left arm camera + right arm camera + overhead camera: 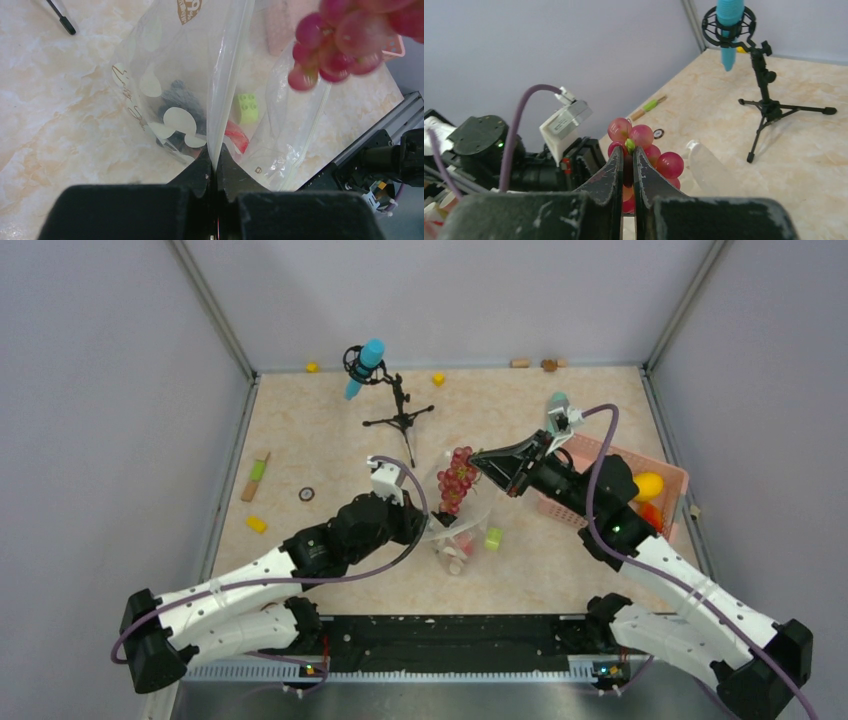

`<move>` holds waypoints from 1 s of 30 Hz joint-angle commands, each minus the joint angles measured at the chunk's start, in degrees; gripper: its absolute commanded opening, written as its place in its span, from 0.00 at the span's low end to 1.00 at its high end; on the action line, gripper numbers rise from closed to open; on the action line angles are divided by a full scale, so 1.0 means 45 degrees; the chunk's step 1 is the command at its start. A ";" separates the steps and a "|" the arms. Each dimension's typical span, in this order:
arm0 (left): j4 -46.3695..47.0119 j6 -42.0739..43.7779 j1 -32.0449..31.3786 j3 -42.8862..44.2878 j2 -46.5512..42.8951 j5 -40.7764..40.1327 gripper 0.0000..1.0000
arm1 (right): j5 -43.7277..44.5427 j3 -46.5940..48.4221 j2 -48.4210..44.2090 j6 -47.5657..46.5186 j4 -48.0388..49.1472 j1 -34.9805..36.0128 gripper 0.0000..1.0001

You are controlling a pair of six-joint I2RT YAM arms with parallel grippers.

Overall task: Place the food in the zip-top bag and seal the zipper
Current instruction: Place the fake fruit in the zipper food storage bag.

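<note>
My right gripper (pixel 478 462) is shut on a red-pink grape bunch (pixel 457 478) and holds it in the air over the zip-top bag (pixel 455 535). In the right wrist view the fingertips (pixel 616 160) pinch the bunch (pixel 644 137) by its green stem. My left gripper (pixel 216 161) is shut on the bag's whitish zipper edge (pixel 231 65) and holds that side lifted. The dotted bag (pixel 170 85) holds a dark piece (pixel 177 97) and a red piece (pixel 238 138). The grapes (pixel 350 35) hang at the upper right of the left wrist view.
A pink lattice basket (pixel 672 472) at the right holds a yellow lemon (pixel 648 484) and a red-orange piece (pixel 650 512). A lime-green block (pixel 493 538) lies beside the bag. A microphone stand (pixel 400 412) stands behind it. A green-orange stick (pixel 256 476) and a yellow block (pixel 257 524) lie at the left.
</note>
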 commanded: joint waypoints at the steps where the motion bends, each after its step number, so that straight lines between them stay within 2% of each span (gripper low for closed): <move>1: 0.0498 0.0016 0.0035 -0.0034 -0.0356 0.0342 0.00 | 0.1953 -0.0089 0.0385 -0.0854 0.0944 0.0467 0.00; 6: 0.0493 0.0005 0.0029 -0.0083 -0.0388 0.0281 0.00 | 0.4467 -0.0033 0.1167 -0.2431 0.0405 0.2202 0.00; 10: 0.0499 -0.0015 0.0038 -0.0107 -0.0426 0.0255 0.00 | 0.5496 -0.0197 0.1560 -0.3015 0.0393 0.3059 0.00; 20: 0.0415 0.0007 0.0036 -0.0106 -0.0625 0.0137 0.00 | 0.6259 -0.0957 0.1716 -0.2812 0.0379 0.3938 0.01; 22: 0.0430 0.0000 0.0025 -0.0129 -0.0738 0.0146 0.00 | 0.6231 -0.1010 0.1881 -0.2779 0.0480 0.4089 0.08; 28: 0.0542 0.0024 0.0025 -0.0196 -0.0786 0.0224 0.00 | 0.6513 -0.0759 0.2735 -0.2536 0.0554 0.4222 0.52; 30: 0.0537 0.0036 0.0024 -0.0203 -0.0789 0.0265 0.00 | 0.6876 -0.0566 0.2903 -0.2551 0.0190 0.4218 0.60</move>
